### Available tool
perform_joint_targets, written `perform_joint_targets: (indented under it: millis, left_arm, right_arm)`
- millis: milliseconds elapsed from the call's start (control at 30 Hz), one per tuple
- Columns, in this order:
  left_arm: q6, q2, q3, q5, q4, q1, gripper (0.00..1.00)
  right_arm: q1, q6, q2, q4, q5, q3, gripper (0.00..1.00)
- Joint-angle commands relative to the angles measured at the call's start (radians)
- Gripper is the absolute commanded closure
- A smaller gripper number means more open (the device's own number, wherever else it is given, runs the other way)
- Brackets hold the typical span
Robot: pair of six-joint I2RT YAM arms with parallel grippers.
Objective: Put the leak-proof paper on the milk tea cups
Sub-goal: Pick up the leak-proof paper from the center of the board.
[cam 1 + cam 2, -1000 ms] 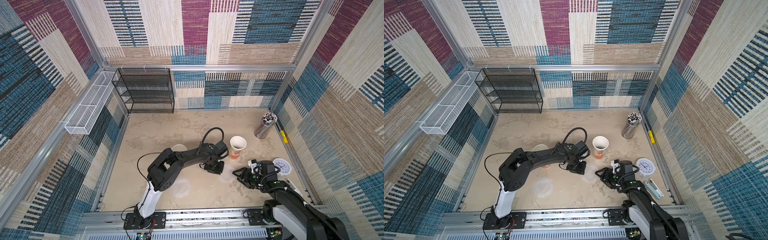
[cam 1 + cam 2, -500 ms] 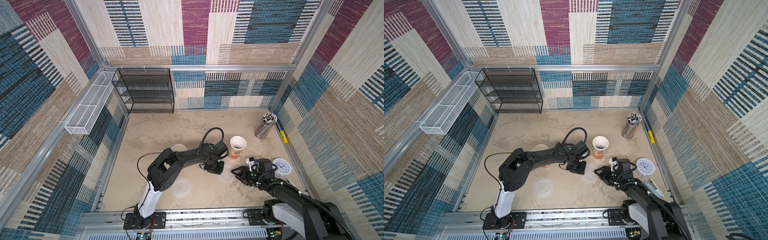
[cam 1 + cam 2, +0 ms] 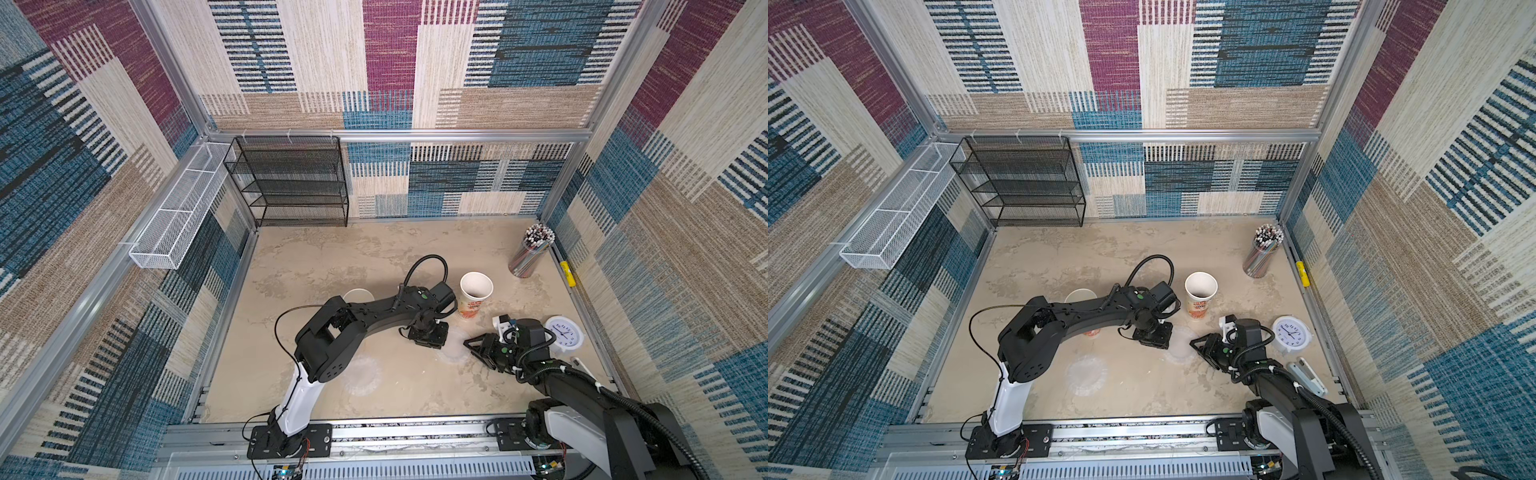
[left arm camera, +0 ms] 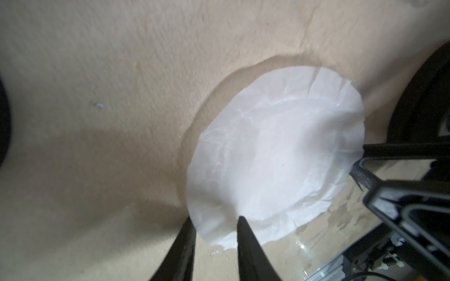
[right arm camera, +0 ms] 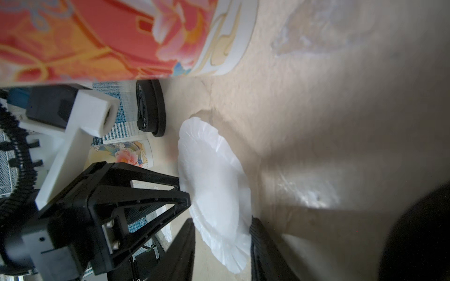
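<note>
One leak-proof paper (image 3: 455,351) (image 3: 1179,347), a thin white disc, stands tilted off the table between my two grippers. My left gripper (image 3: 440,343) (image 4: 215,219) is shut on one edge of it (image 4: 275,155). My right gripper (image 3: 473,353) (image 5: 221,226) is open, its fingers either side of the opposite edge (image 5: 214,175), with a gap on one side. Another disc (image 3: 361,374) (image 3: 1086,374) lies flat near the front. A milk tea cup (image 3: 476,291) (image 5: 109,36) stands open just behind the grippers. The second cup (image 3: 358,296) (image 3: 1080,297) is partly hidden behind the left arm.
A tumbler of straws (image 3: 532,251) stands at the back right. A white clock (image 3: 563,334) lies right of the right gripper, a white tool (image 3: 1306,374) in front of it. A black wire rack (image 3: 291,183) and a white wire basket (image 3: 174,224) line the back left.
My right gripper has moved left up to the lifted disc, and its jaws have narrowed round the disc's edge. The left arm has held still.
</note>
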State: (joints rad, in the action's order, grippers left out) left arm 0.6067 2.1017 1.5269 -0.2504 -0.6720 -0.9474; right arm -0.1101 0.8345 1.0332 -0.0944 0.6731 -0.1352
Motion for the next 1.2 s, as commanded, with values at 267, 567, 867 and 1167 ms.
perform_joint_targets:
  millis: [267, 567, 867, 1167]
  left_arm:
    - [-0.005, 0.015, 0.010, -0.015, -0.055, -0.005, 0.67]
    - [-0.024, -0.020, 0.029, 0.008, -0.055, -0.005, 0.58]
    - [-0.001, -0.229, 0.004, 0.152, -0.057, 0.005, 0.39]
    - [0.015, -0.479, 0.006, 0.273, 0.019, 0.019, 0.22]
  right_arm:
    - [0.000, 0.032, 0.006, -0.081, -0.004, 0.008, 0.81]
    - [0.000, -0.014, -0.050, 0.050, -0.055, -0.026, 0.98]
    - [0.000, -0.036, -0.203, 0.562, -0.213, -0.193, 1.00]
    - [0.000, 0.010, -0.369, 1.038, -0.567, -0.627, 1.00]
